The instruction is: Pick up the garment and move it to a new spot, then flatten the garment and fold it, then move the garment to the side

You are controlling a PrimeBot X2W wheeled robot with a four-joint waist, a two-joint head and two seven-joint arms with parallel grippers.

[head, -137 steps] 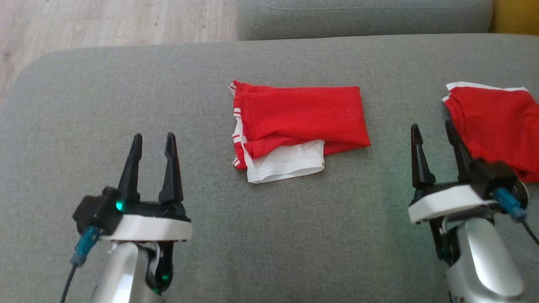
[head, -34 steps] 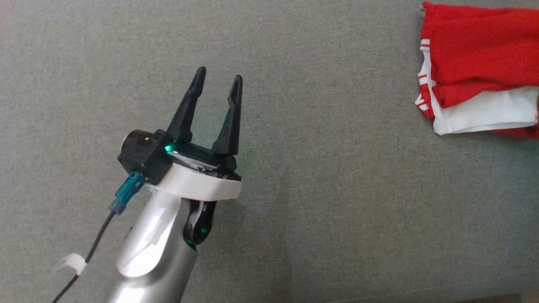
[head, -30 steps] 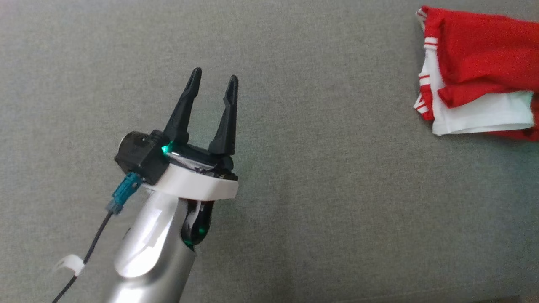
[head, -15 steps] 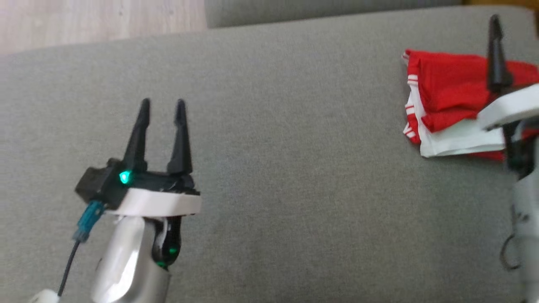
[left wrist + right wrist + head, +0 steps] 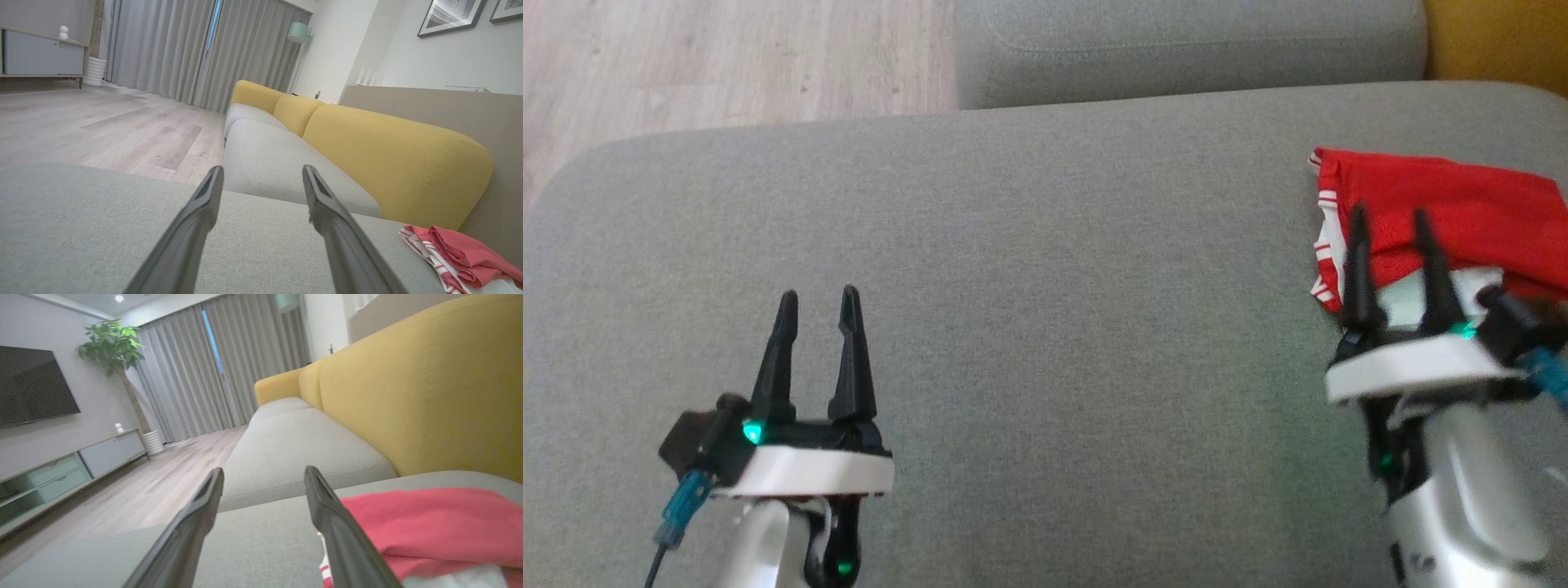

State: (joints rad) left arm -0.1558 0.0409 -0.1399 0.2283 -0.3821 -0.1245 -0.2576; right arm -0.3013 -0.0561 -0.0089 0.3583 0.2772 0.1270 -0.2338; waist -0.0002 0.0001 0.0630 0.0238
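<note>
The folded red-and-white garment [image 5: 1445, 192] lay at the grey seat cushion's [image 5: 1045, 245] right edge; the right gripper [image 5: 1389, 212] hovered just before it, fingers spread and empty; the left gripper [image 5: 818, 292], likewise spread, was near the front edge

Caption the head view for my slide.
Left gripper and right gripper open over the grey cushion; folded red garment at far right.
</note>
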